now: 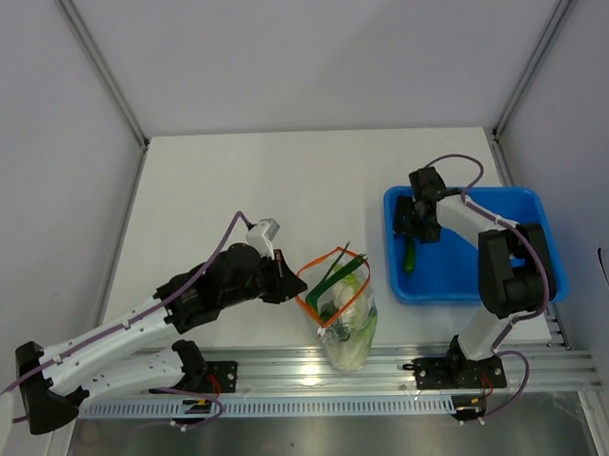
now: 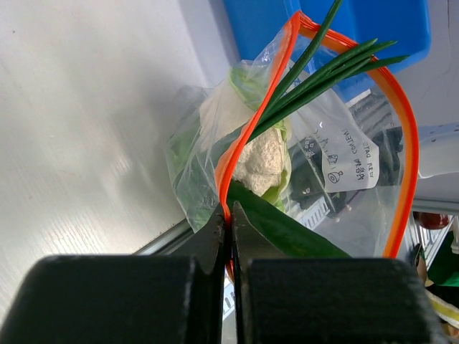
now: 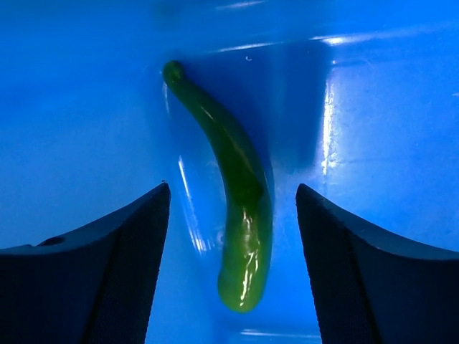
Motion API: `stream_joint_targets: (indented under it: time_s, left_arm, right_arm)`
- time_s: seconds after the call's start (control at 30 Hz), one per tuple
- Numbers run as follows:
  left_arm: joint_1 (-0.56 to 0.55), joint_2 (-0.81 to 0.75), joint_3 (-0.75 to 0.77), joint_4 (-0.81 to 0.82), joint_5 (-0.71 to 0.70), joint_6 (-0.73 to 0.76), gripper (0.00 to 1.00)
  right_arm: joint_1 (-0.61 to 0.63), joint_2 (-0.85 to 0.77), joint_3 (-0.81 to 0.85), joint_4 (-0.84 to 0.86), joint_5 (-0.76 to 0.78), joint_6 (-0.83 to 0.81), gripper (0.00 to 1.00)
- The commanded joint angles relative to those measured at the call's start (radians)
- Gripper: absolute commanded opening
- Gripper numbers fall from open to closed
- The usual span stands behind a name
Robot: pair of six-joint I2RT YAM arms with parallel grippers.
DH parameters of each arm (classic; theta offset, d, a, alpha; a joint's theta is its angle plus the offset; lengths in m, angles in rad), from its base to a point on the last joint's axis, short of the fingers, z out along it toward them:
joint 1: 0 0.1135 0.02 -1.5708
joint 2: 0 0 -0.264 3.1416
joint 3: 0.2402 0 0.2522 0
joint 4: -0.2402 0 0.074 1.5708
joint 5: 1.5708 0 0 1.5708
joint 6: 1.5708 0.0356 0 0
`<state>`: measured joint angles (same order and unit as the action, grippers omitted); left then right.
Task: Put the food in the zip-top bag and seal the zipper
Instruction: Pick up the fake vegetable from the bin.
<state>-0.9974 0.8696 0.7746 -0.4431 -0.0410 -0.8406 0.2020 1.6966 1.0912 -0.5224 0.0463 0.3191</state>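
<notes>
Green pepper point(image 3: 247, 236) is lying between right gripper's point(image 3: 232, 188) open jaws; probably slippery, take mid-length; left gripper point(image 2: 229, 215) is clamping zipper point(image 2: 228, 161).

White left arm point(image 1: 108, 340), black-jointed right arm point(image 1: 462, 214), purple cables point(image 1: 452, 158), black bases point(image 1: 205, 377), dark wedge-shaped claw fingers point(image 3: 93, 265)

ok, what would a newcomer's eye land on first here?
The clear zip-top bag at the near middle of the table, stuffed with greens, its orange-red zipper pinched in the shut left tool. Then the blue bin on the right, where the open right tool hangs over one curved green vegetable on its floor.
</notes>
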Motion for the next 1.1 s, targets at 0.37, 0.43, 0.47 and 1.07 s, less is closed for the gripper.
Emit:
stream_joint_targets:
  time_s: [0.37,0.43,0.47,1.07]
  left_arm:
    - [0.002,-0.015,0.034,0.040,0.007,0.023,0.01]
    - [0.002,-0.012,0.035,0.040,0.006,0.020,0.01]
    - [0.002,-0.012,0.034,0.040,0.006,0.018,0.00]
    - [0.002,-0.006,0.051,0.035,-0.008,0.021,0.01]
  right_arm:
    - [0.039,0.037,-0.088,0.098,0.090,-0.009,0.34]
    - [0.042,0.029,-0.090,0.088,0.108,-0.006,0.30]
    - [0.042,0.012,-0.090,0.084,0.122,-0.003,0.27]
    - [0.051,-0.503,0.064,-0.272,0.156,0.034,0.02]
